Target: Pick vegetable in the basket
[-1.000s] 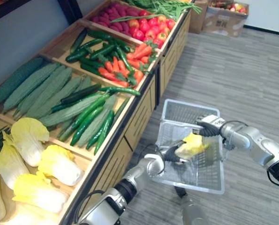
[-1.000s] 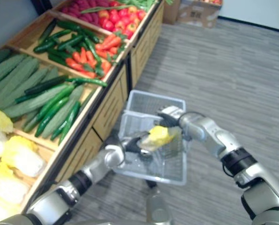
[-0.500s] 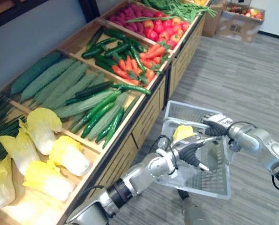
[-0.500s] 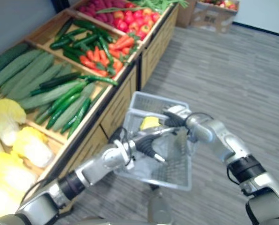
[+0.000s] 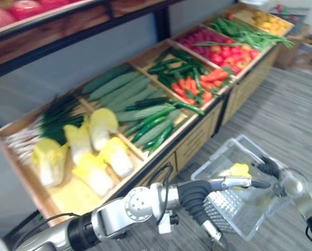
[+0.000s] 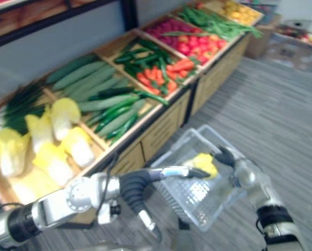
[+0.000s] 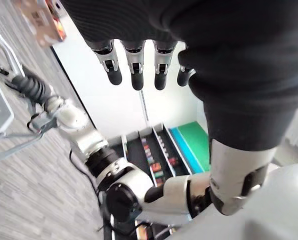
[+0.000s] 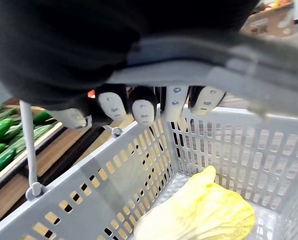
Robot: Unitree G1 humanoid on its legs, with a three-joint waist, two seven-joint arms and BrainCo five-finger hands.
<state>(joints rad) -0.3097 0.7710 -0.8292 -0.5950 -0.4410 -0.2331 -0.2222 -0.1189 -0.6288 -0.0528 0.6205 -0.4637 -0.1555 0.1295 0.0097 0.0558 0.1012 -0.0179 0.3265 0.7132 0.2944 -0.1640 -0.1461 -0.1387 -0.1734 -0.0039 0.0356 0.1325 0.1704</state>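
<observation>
the left hand (image 5: 233, 182) hovers empty, fingers straight, over the rim of the basket (image 8: 114, 175). the right hand (image 8: 141, 107) is curled round the handle (image 8: 249, 75). a yellow cabbage (image 8: 204, 210) lies inside the basket.

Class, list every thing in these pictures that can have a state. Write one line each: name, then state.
left hand, open, holding nothing
right hand, shut on the basket's handle
basket, hanging from the right hand, one vegetable inside
yellow cabbage, lying loose on the basket's bottom
wooden stand, bins stocked with vegetables
</observation>
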